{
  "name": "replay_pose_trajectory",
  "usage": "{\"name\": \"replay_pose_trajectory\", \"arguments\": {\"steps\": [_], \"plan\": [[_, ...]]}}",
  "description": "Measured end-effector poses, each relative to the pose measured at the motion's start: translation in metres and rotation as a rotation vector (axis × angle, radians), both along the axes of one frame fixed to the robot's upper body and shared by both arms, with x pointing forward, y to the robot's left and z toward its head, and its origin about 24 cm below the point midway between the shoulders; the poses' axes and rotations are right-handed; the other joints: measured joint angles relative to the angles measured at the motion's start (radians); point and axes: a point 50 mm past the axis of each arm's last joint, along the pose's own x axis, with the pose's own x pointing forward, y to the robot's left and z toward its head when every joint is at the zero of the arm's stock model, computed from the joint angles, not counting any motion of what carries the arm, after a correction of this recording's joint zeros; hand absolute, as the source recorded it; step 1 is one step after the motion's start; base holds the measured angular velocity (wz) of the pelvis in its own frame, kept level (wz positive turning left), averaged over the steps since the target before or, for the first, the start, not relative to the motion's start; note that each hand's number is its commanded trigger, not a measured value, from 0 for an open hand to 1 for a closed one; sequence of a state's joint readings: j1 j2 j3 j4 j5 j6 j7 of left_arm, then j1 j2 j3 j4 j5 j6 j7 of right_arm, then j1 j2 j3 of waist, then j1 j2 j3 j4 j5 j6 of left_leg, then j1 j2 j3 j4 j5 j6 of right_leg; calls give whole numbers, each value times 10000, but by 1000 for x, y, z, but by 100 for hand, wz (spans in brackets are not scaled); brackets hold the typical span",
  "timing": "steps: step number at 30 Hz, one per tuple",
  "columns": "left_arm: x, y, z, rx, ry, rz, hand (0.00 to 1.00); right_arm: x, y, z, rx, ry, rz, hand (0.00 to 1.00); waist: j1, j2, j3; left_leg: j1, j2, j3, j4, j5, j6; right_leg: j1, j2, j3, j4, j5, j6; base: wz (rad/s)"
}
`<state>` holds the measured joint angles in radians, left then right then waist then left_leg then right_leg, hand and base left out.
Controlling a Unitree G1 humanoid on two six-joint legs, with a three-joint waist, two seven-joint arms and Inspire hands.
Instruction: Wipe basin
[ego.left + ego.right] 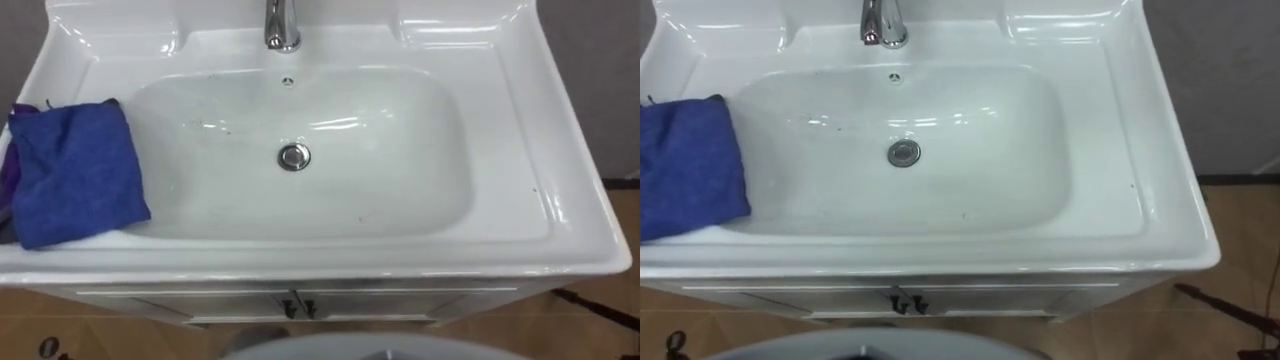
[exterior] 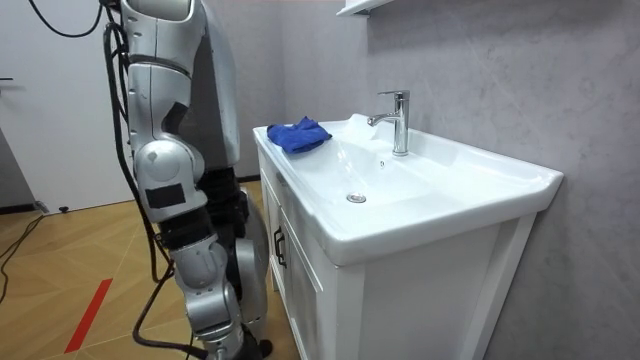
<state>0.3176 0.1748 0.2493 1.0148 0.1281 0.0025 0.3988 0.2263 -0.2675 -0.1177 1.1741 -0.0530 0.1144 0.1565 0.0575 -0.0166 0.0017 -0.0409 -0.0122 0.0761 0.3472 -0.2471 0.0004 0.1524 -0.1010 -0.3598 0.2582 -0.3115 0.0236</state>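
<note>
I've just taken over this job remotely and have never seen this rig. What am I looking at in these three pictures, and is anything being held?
The machine is a robot with two arms. The two downward views come from the stereo camera on its head; the third comes from a camera standing in the room, and shows the robot beside the white cabinet. Before it is a white basin with a chrome tap at the back and a round drain in the bowl. A folded blue cloth lies on the basin's ledge at the robot's left, partly over the bowl's edge. Nothing grips the cloth, so wiping has not begun.
</note>
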Motion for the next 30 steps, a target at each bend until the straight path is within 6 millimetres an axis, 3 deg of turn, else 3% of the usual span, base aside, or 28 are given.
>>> {"name": "replay_pose_trajectory", "arguments": {"steps": [15, 21, 30], "plan": [[28, -10, -5, -1226, -389, -799, 0, 18, 17, -6, 711, 18, 817, 0, -17, 20, 8, -238, 26, 328, 468, -295, 355, -195, -148, 46, 246, 217, 311, -7], [23, -13, -9, -1878, -16, -982, 0, 17, 19, -6, 1016, 59, 869, 0, -20, -61, 10, -271, 133, 604, 518, -364, 490, -357, -201, 125, 318, 396, 414, -14], [18, -24, -19, -3777, 934, -1035, 0, 15, 19, -6, 1112, 331, 1054, 0, -21, 0, 17, -159, 167, 857, 586, -450, 637, -308, -198, 367, 162, 618, 532, -10]]}}
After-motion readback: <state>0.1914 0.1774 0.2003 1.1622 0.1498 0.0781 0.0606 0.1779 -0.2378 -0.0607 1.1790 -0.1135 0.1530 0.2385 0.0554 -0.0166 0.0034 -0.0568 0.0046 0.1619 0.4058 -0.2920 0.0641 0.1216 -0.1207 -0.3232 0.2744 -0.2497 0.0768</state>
